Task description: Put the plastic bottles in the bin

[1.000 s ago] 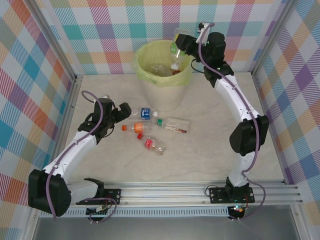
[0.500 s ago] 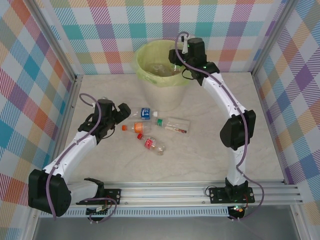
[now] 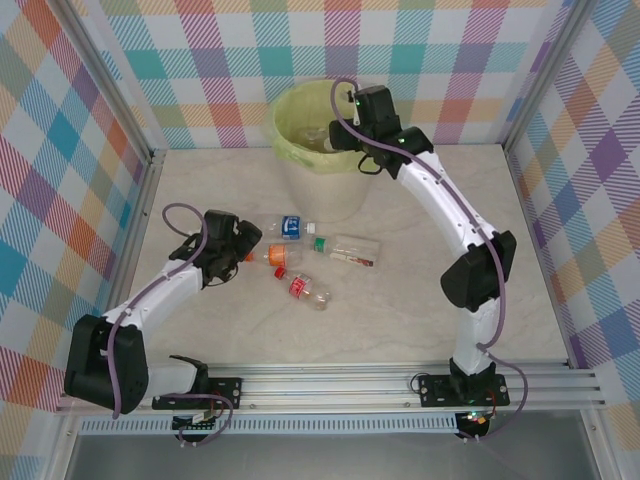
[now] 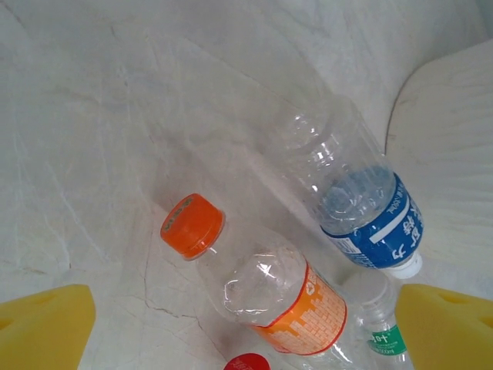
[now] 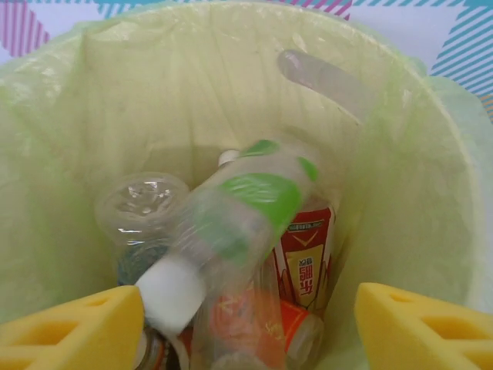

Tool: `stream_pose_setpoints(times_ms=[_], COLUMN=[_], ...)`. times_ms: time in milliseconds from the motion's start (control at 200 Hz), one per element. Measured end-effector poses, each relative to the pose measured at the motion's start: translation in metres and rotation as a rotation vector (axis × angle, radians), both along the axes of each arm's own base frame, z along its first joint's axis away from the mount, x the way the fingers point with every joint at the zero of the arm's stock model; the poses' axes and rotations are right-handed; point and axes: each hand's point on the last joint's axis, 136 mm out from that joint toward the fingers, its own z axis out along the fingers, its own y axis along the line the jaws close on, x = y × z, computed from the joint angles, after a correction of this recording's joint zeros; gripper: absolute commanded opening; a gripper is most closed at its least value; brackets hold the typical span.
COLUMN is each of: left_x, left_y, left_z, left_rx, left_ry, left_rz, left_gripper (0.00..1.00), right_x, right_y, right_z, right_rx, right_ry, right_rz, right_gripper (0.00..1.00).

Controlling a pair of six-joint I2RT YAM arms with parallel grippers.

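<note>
Nearest the arm bases, four plastic bottles lie loose on the tabletop [image 3: 420, 300]: a red-labelled bottle [image 3: 308, 289] at 6 o'clock of the cluster, an orange-capped bottle [image 4: 269, 297] at 9, a green-capped bottle [image 3: 345, 248] at 3 and a blue-labelled bottle [image 4: 362, 208] at 12. The left end effector [image 3: 245, 243] hovers at 9 o'clock of the cluster, by the orange cap. It is released, with its yellow pads [image 4: 46, 327] spread wide on either side of that bottle. It would do best to come down over the labelled body rather than the slippery cap. It should then close squarely, so that the blue-labelled bottle lying just beside is not nudged away.

Farther off, at 12 o'clock, the right end effector [image 3: 348, 130] hangs over the bin [image 3: 300, 185], released, pads apart. A green-labelled bottle [image 5: 246, 204] shows blurred below them, inside the liner [image 5: 92, 116] among other bottles. The sound move there would be to rise straight, clear of the liner, before swinging toward the cluster.
</note>
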Motion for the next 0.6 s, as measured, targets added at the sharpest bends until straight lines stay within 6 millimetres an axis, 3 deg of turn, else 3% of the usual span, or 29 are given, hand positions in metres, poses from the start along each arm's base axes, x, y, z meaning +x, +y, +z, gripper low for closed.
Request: stream_pose_setpoints(times_ms=[40, 75, 325, 460, 605], left_x=[0.0, 0.0, 0.006, 0.01, 0.022], left_y=[-0.003, -0.005, -0.025, -0.034, -0.041], left_z=[-0.007, -0.013, -0.043, -0.054, -0.057], left_rx=[-0.014, -0.028, -0.096, -0.127, -0.168], left_ry=[0.015, 0.028, 0.097, 0.109, 0.083], left_rz=[0.006, 0.01, 0.026, 0.042, 0.07], left_gripper=[0.98, 0.97, 0.87, 0.81, 0.76], right_x=[-0.01, -0.017, -0.072, -0.091, -0.101], right_y=[-0.001, -0.001, -0.014, -0.025, -0.035], right_z=[0.006, 0.011, 0.047, 0.038, 0.012], right_rx=[0.017, 0.034, 0.156, 0.174, 0.158], right_ry=[-0.005, -0.016, -0.135, -0.162, -0.139], right_rz=[0.015, 0.03, 0.102, 0.103, 0.081], right_gripper=[0.87, 1.0, 1.0, 1.0, 1.0])
